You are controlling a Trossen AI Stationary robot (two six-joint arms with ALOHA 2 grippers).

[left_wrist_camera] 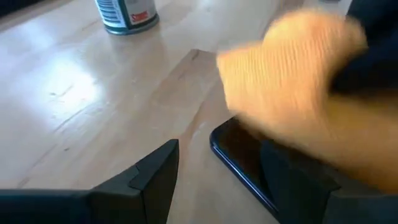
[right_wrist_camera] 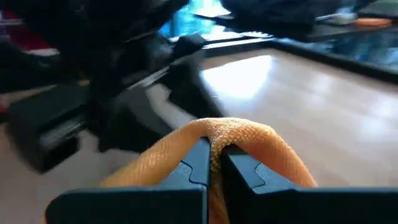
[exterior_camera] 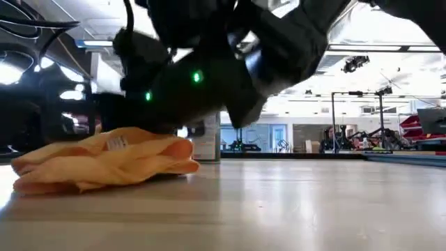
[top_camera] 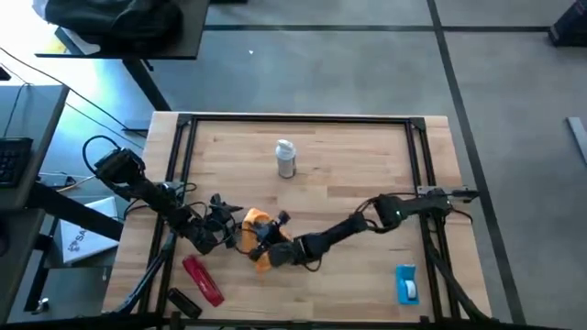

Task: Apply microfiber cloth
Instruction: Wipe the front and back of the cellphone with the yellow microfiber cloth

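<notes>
The orange microfiber cloth (top_camera: 256, 219) lies bunched on the wooden table (top_camera: 348, 174), left of centre. In the low view the cloth (exterior_camera: 104, 162) rests on the tabletop under both grippers. My right gripper (right_wrist_camera: 216, 149) reaches in from the table's right and is shut on the cloth. My left gripper (left_wrist_camera: 217, 149) stands open just left of the cloth. Between its fingers lies a corner of a dark flat slab (left_wrist_camera: 239, 163), which the cloth (left_wrist_camera: 292, 74) partly covers. My right gripper pinches a raised fold of the cloth (right_wrist_camera: 217, 129) between its two fingers, coming slanting down from the table's right. The fold arches over the fingertips, and the rest of the cloth lies slack on the table. My left gripper: whether a finger touches the dark slab, I cannot tell.
A spray can (top_camera: 286, 158) stands at the table's far middle. A red oblong object (top_camera: 202, 280) and a black item (top_camera: 183, 302) lie near the front left. A blue-and-white item (top_camera: 406, 282) lies at the front right. A dark frame (top_camera: 303, 120) rims the table.
</notes>
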